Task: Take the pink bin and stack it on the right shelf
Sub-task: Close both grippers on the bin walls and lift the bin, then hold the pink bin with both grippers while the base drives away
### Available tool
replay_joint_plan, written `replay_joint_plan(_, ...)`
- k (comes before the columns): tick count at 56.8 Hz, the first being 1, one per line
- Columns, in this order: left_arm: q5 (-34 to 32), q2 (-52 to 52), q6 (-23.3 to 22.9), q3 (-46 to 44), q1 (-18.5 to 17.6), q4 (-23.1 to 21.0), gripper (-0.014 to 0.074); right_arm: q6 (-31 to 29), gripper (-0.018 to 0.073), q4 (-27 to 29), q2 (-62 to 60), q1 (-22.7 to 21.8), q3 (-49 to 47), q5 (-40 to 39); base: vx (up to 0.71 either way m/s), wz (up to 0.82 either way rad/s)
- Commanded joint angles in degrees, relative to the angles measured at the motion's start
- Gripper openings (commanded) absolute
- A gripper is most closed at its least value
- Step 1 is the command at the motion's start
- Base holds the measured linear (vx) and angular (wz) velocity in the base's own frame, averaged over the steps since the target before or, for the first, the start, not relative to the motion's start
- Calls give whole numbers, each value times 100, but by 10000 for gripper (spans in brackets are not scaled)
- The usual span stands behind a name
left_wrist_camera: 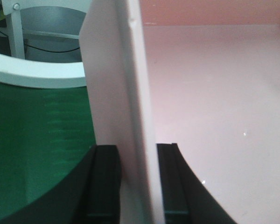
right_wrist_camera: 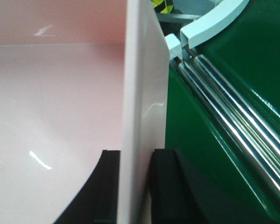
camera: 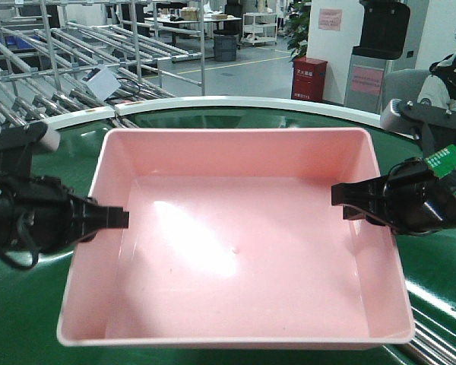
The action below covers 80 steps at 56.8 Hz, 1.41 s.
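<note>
While both arms reach in level from opposite sides, the left gripper (camera: 115, 218) clamps the left wall of the pink bin (camera: 235, 251) and the right gripper (camera: 343, 196) clamps its right wall, one finger inside, one outside. The bin lies over the green conveyor surface (camera: 23, 319). Steel rollers (right_wrist_camera: 233, 107) run near its right wall; a white curved rail (camera: 235, 102) passes behind the far rim, roller racks (camera: 76, 46) beyond.

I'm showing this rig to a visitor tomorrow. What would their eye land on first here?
The big pink bin, empty, fills the middle of the green surface. Next come the black left gripper and right gripper, each clamped on a side wall of the bin.
</note>
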Motion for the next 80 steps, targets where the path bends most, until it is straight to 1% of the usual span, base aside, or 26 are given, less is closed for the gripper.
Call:
replay_joint_plan(1, -222, -467, 38, -35, -161, -639, -5, -44, -9, 453, -208, 46, -205, -507, 0, 0)
replay_joint_plan(80, -222, -488, 51, -42, -161, -602, -1, -43, -8, 459, -208, 46, -205, -477, -1, 1)
